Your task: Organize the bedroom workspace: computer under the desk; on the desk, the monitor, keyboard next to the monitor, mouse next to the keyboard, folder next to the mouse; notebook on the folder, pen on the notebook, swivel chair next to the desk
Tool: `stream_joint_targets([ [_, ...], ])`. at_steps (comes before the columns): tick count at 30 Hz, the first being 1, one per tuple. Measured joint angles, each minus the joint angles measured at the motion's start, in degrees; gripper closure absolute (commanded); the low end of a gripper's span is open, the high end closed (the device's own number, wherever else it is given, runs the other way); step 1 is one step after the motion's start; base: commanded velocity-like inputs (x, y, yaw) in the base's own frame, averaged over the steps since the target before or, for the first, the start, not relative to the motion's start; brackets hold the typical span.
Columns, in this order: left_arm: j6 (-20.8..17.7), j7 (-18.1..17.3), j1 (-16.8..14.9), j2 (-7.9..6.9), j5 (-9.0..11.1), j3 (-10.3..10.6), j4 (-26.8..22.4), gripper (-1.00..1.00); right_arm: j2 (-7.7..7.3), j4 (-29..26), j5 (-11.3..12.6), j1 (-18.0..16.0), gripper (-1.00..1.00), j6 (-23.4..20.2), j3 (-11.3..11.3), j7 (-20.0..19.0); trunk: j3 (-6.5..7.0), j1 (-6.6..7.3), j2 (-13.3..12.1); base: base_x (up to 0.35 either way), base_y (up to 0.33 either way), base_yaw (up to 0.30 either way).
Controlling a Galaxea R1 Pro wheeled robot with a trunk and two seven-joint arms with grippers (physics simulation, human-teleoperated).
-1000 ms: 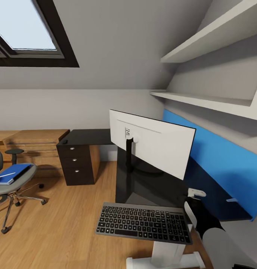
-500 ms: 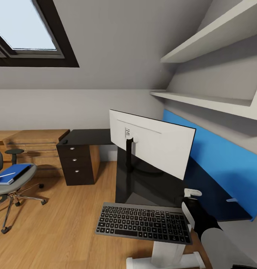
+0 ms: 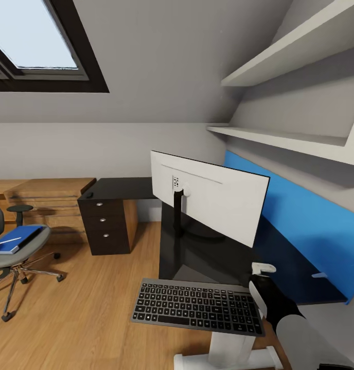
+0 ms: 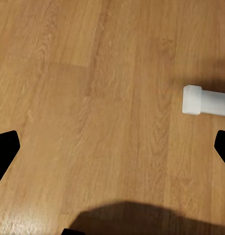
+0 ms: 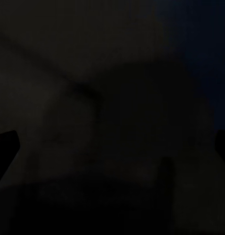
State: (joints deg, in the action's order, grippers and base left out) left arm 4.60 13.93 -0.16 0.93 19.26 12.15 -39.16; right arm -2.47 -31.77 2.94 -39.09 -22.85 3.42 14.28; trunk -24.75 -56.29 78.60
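Right arm over the desk, beside the keyboard

Right gripper [image 3: 263, 268], grip state unreadable, hovers above the desk [image 3: 208, 252]; keyboard [image 3: 197, 307] at its eight o'clock, monitor [image 3: 208, 198] at eleven; left gripper [image 4: 112, 147] spread wide above the wood floor [image 4: 92, 98].

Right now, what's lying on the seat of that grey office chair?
A blue folder lies on the chair seat, with a thin white stick, likely the pen, across its top. Whether a notebook sits between them is too small to tell.
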Motion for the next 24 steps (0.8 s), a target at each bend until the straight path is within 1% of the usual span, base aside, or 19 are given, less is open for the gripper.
stream_joint_targets([
  [8,0.0,0.0,0.0,0.11,0.0,0.0,0.0,-1.0,-0.06,0.1,0.0,0.0,-1.0,0.0,-0.2,0.0,0.0,-0.01,0.0,-0.079,0.0,0.0],
  [16,0.0,0.0,0.0,0.11,0.0,0.0,0.0,-1.0,-0.08,0.2,0.0,0.0,-1.0,0.0,-0.3,0.0,0.0,0.0,0.0,-0.006,0.0,0.0],
  [24,0.0,0.0,0.0,0.14,0.0,0.0,0.0,-1.0,-0.06,1.8,-0.1,0.0,-1.0,-0.1,-0.4,0.0,0.0,0.0,0.0,0.0,0.0,0.0],
])
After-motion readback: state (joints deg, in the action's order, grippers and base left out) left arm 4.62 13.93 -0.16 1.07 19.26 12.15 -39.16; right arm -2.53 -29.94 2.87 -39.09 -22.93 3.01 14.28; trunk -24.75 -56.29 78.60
